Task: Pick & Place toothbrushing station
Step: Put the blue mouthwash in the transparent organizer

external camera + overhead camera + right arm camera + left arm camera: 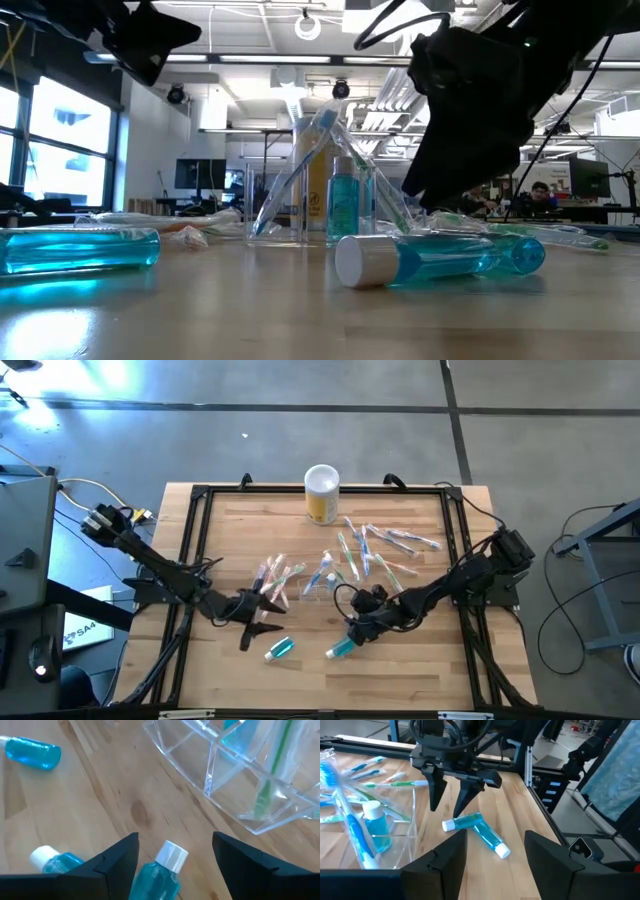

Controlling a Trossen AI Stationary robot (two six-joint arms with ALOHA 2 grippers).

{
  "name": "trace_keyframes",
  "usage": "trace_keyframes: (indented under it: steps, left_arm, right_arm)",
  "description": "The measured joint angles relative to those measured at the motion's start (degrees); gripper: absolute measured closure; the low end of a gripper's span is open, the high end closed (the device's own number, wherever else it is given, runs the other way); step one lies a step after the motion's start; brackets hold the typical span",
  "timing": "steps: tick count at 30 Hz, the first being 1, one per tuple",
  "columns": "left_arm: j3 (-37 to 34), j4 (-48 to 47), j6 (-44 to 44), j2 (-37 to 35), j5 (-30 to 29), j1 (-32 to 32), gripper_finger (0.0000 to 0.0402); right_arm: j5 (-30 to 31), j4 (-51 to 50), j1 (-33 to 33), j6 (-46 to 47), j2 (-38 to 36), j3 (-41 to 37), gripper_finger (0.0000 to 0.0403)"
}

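Two small teal toothpaste tubes with white caps (340,649) lie crossed on the wooden table near its front, also seen in the left wrist view (476,827). My right gripper (354,634) is open just above them, its fingers either side of one cap (170,854). A third tube (280,649) lies to their left. My left gripper (257,630) is open and empty high above the table. A clear compartment holder (318,582) stands mid-table with a tube and toothbrushes in it (372,825). Several pastel toothbrushes (385,545) lie behind it.
A yellow canister with a white lid (321,493) stands at the table's far edge. More toothbrushes in clear wrap (275,573) lie left of the holder. A black frame (190,540) runs around the table top. Bare wood lies along the front edge.
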Motion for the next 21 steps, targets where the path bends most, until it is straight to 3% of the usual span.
trace_keyframes:
  steps: [12, 21]
  left_arm:
    - [0.0, -0.5, 0.9, 0.0, -0.8, -0.2, 0.0211]
    - [0.0, -2.2, 0.4, 0.0, -0.8, -0.2, 0.0211]
  right_arm:
    - [-2.3, 0.1, -0.7, -0.1, 0.2, 0.0, 0.0159]
    - [-5.0, 5.8, -1.8, -0.3, 7.1, 0.0, 0.0159]
